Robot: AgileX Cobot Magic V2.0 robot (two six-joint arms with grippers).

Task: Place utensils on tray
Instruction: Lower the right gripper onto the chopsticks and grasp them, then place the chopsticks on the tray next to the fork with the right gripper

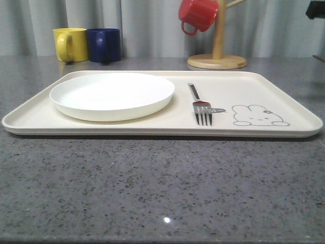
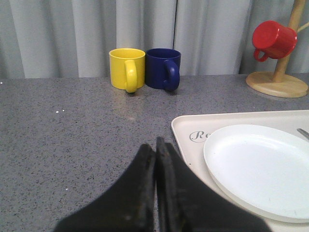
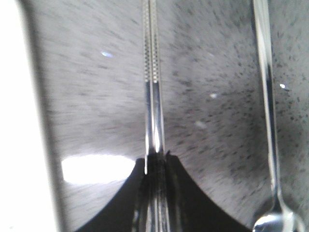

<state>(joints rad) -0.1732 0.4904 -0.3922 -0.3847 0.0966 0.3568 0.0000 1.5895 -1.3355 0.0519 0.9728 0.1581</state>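
Grey speckled countertop (image 1: pixel 162 188) and pale curtains frame the scene as my right gripper (image 3: pixel 155 162) clenches the paired chopsticks (image 3: pixel 153 72) partway along, the two flat strips running straight out ahead of my fingertips above the stone. Just off to one side of that grasp lies the spoon (image 3: pixel 270 145), its handle parallel to the chopsticks and its bowl level with my fingers, still on the counter. On the other side, a cream edge that I take for the tray (image 1: pixel 299 109) sits close by. My left gripper (image 2: pixel 155 159) rests clenched on nothing, near the tray's corner, with the white plate (image 2: pixel 256 166) just beyond. Already on the tray, the fork (image 1: pixel 200 107) lies between plate and rabbit drawing. To do this step well, I judge I should keep both strips pinched together and level, carry them clear over the low rim, and lay them beside the fork, parallel, before letting go low.
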